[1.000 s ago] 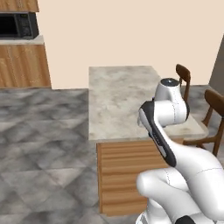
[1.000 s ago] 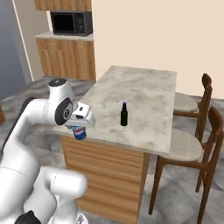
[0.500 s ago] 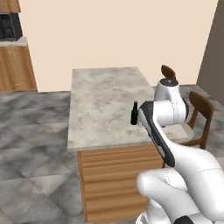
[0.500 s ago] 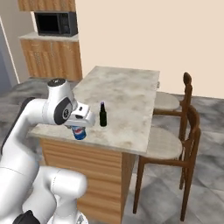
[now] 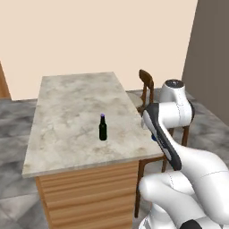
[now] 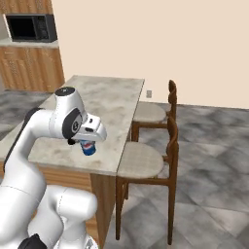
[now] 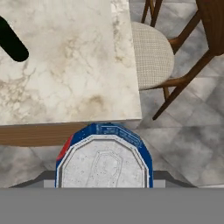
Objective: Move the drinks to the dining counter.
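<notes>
Your tool [image 6: 89, 144] is clamped on the blue can [image 6: 88, 147], mid-left of frame, just off the surface [image 5: 67, 107] edge; bottle [image 5: 103, 127] already stands on the surface; carry the can level inboard, clear of the bottle, before setting down.

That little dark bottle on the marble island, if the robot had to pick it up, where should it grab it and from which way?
Probably around the straight body of the bottle, below the purple cap, coming in level from the side. It stands upright and alone on the dining counter, and its wider lower part gives flat-sided fingers more to press on than the thin neck. First the gripper would have to set down the blue can.
</notes>
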